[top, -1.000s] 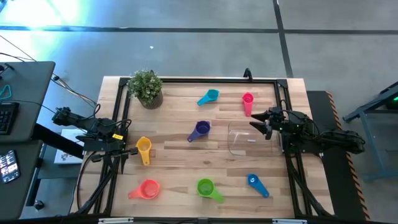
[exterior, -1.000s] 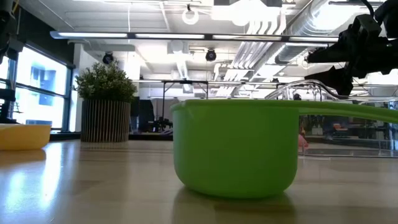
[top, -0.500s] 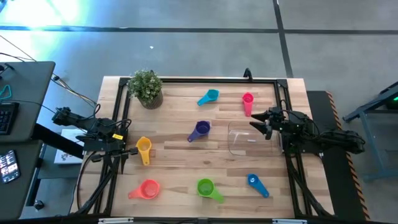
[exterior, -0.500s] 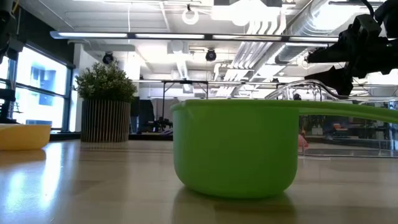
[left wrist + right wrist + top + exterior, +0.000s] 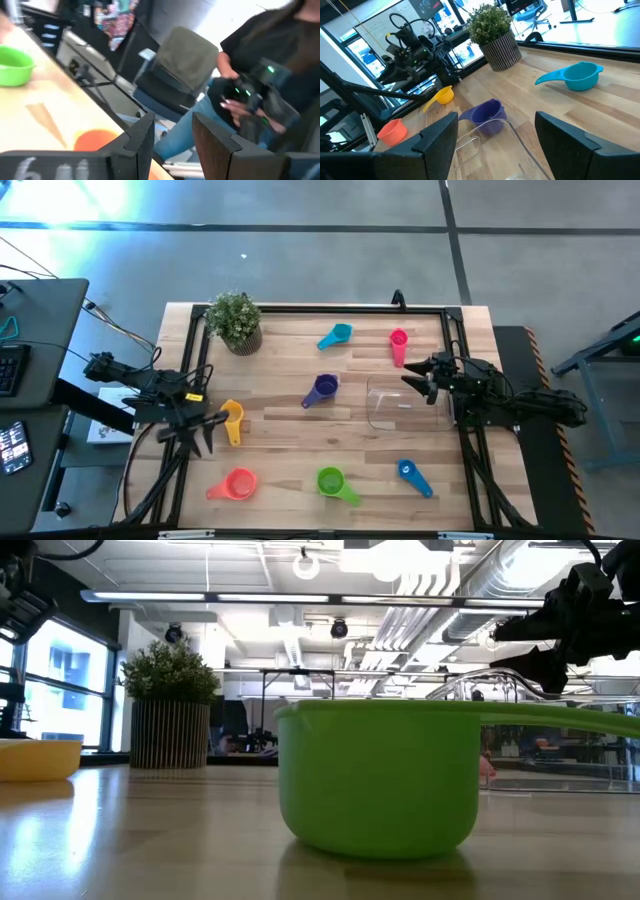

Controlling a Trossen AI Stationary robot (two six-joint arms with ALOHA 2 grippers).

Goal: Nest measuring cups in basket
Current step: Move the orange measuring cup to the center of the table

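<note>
Seven measuring cups lie bowl-up and apart on the wooden table: light blue point(image 5: 337, 335), magenta point(image 5: 398, 345), purple point(image 5: 322, 389), yellow point(image 5: 232, 420), salmon point(image 5: 236, 483), green point(image 5: 333, 482) and blue point(image 5: 412, 475). The clear basket point(image 5: 400, 405) stands at the right of the table with no cup in it. My left gripper point(image 5: 200, 435) is open and empty at the table's left edge, beside the yellow cup. Its wrist view shows the open gripper point(image 5: 172, 145) with the salmon cup point(image 5: 97, 139) and the green cup point(image 5: 15, 62). My right gripper point(image 5: 412, 380) is open and empty above the basket's far right part.
A potted plant point(image 5: 236, 322) stands at the far left corner. A black frame point(image 5: 320, 308) runs along the table's edges. A seated person point(image 5: 260, 75) holding a device is beyond the table's near side. Bare wood lies in the middle, between the cups.
My left gripper has swung slightly toward the table's middle and turned, so that it now points toward the salmon cup's side. It stays open. My right gripper and all the cups have kept still.
</note>
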